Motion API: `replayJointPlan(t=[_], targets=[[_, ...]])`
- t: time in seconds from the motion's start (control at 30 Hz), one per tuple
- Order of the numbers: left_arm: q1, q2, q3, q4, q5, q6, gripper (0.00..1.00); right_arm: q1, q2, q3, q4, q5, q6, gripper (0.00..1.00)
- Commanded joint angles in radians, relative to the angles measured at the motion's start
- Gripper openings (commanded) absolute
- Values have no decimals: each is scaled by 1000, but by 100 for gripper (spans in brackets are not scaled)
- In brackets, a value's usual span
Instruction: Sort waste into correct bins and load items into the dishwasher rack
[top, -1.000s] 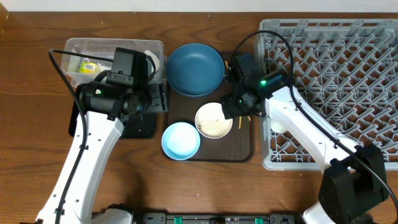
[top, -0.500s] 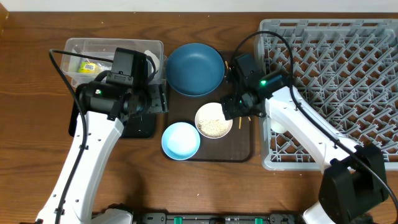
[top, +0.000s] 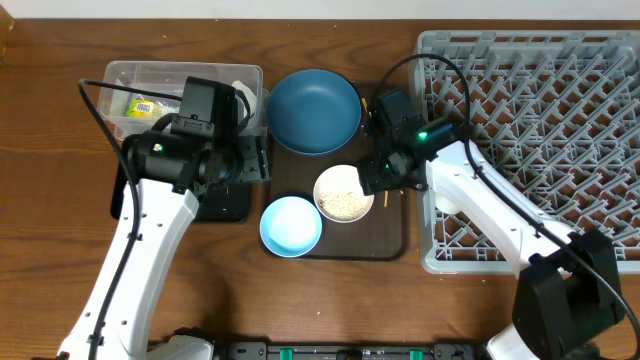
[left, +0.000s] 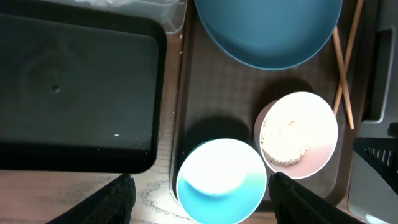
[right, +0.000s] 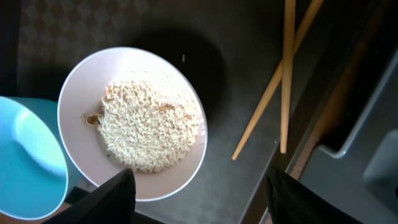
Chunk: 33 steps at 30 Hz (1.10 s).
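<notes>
Your right gripper (right: 199, 190) partly open, holding nothing; white bowl (right: 78, 93) with rice (right: 149, 124) just ahead of fingertips (right: 115, 196), chopsticks (right: 286, 74) alongside.

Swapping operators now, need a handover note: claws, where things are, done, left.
Left claw open, empty, over the black tray's edge. Right claw open, empty, above the white bowl.
Light blue bowl, white bowl, dark blue plate, chopsticks: all on the brown tray.
Done: wrapper in the clear tub.
Left: rice out of the white bowl; dishes and chopsticks into the rack.
</notes>
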Motion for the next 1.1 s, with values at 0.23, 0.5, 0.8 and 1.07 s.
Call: replayJointPlan(t=[0.23, 0.5, 0.8, 1.07], targets=[[-2, 4, 9, -2, -12, -37, 72, 7, 8, -68, 65, -2, 13, 62], [-2, 4, 9, 2, -11, -47, 72, 7, 8, -76, 110, -2, 13, 62], [-2, 4, 9, 3, -12, -80, 72, 7, 8, -76, 128, -2, 18, 62], [-21, 4, 9, 7, -11, -89, 71, -5, 6, -53, 129, -37, 29, 64]])
